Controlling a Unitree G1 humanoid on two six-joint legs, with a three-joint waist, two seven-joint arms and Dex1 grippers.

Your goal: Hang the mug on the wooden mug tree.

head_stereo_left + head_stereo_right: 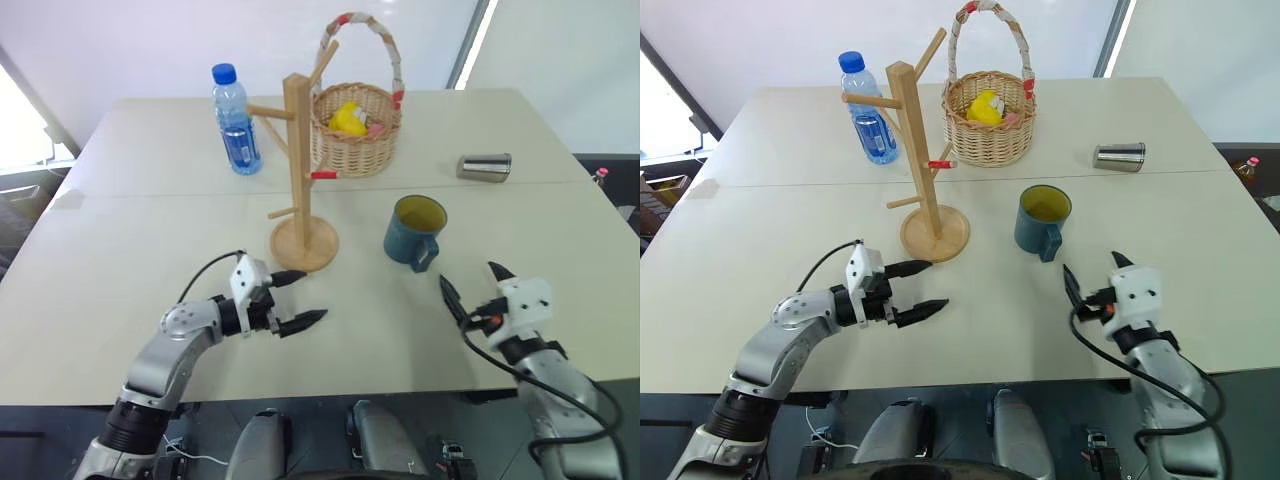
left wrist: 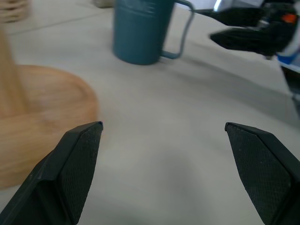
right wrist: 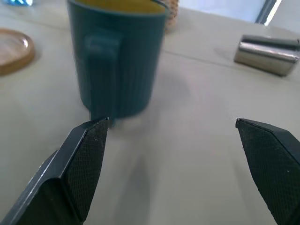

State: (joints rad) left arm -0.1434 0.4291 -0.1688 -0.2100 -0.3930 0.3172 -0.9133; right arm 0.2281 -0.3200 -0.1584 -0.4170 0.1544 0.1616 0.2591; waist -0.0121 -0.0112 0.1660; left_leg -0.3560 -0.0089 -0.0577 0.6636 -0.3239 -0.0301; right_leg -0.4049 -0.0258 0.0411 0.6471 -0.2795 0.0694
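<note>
Now both tools hover low over the worktop [image 1: 120,230] with nothing between their fingers. The left tool [image 1: 297,298] points sideways toward the robot's right, its two black fingers spread wide apart; one fingertip [image 1: 296,276] lies just in front of the tree's round base, not touching it as far as the head views show. In the left wrist view the fingers [image 2: 77,164] frame bare worktop, with the wooden base just beside one of them and the mug farther on.

The right tool [image 1: 470,290] points forward, its jaws standing wide and empty. It sits near the mug [image 1: 413,232], on the side where the handle faces, close but apart from it. In the right wrist view the handle lines up just past one finger [image 3: 86,159], with a gap between them.

The mug stands upright on the worktop, to the right of the tree [image 1: 298,170] and well clear of its pegs. The tree stands upright near the middle of the worktop. Behind it are a basket [image 1: 355,130], a bottle [image 1: 235,120] and, off to the right, a metal can [image 1: 485,167] lying on its side.
</note>
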